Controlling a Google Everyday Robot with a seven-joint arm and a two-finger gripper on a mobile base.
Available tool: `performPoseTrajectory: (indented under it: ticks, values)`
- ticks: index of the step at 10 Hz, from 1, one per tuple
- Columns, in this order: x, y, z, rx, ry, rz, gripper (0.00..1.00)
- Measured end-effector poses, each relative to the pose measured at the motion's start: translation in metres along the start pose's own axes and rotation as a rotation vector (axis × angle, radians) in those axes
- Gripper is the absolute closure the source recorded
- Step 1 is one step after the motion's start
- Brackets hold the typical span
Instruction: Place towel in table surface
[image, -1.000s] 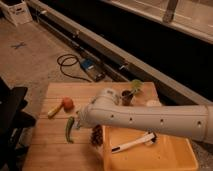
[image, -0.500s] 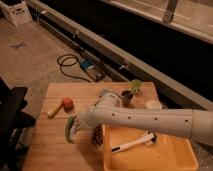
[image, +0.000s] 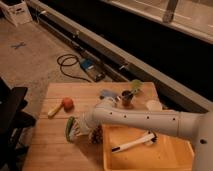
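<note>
Green pepper (image: 95, 134) under gripper (image: 76, 129), mid-table (image: 50, 150)

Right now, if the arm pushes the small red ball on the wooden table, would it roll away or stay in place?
The small red round ball would probably roll: it looks round and the light wooden table is flat. The yellow stick-shaped object beside it might stop it on that side. It looks small, so likely light. The gripper is lower on the table, apart from the ball.

Dim concrete floor (image: 35, 55) with coiled black cable (image: 69, 64) beside a long dark wall (image: 135, 37).
</note>
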Motion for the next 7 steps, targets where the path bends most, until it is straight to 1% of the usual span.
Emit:
performPoseTrajectory:
  ticks: [2,4,5,7]
  values:
    - [0.0040,0.0037,0.0052,-0.019,-0.008,0.019,0.42]
    - [0.0082,0.0076,0.0065,-0.025,-0.010,0.038,0.25]
    - [0.0107,0.0086,0.0049,-0.023,-0.010,0.047,0.20]
    - [0.0096,0.0088,0.0057,-0.024,-0.011,0.046,0.20]
